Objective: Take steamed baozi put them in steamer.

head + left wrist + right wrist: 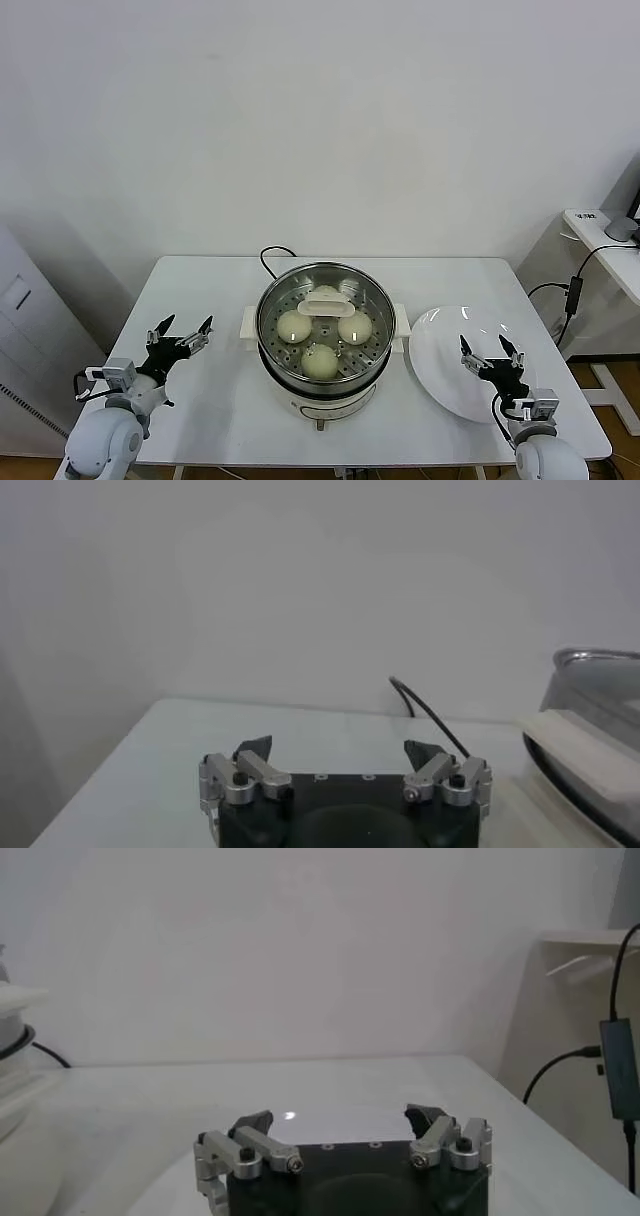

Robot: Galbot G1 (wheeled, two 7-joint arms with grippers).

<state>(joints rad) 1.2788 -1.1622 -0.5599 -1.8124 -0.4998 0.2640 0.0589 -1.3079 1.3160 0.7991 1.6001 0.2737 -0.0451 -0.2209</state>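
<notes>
The steel steamer [272, 352] stands on its white base at the table's middle. Under its glass lid with a cream handle [325, 305] lie the cream-white baozi: one left [293, 325], one right [356, 327], one at the front [320, 361], and one at the back [326, 293] partly hidden by the handle. My left gripper [182, 334] is open and empty over the table left of the steamer. My right gripper [489, 355] is open and empty above the white plate [440, 355]. The steamer's edge shows in the left wrist view [590, 705].
The steamer's black cord [268, 256] runs off the back of the table and shows in the left wrist view [425, 712]. A white side table with cables [590, 250] stands to the right. A grey cabinet [25, 330] stands to the left.
</notes>
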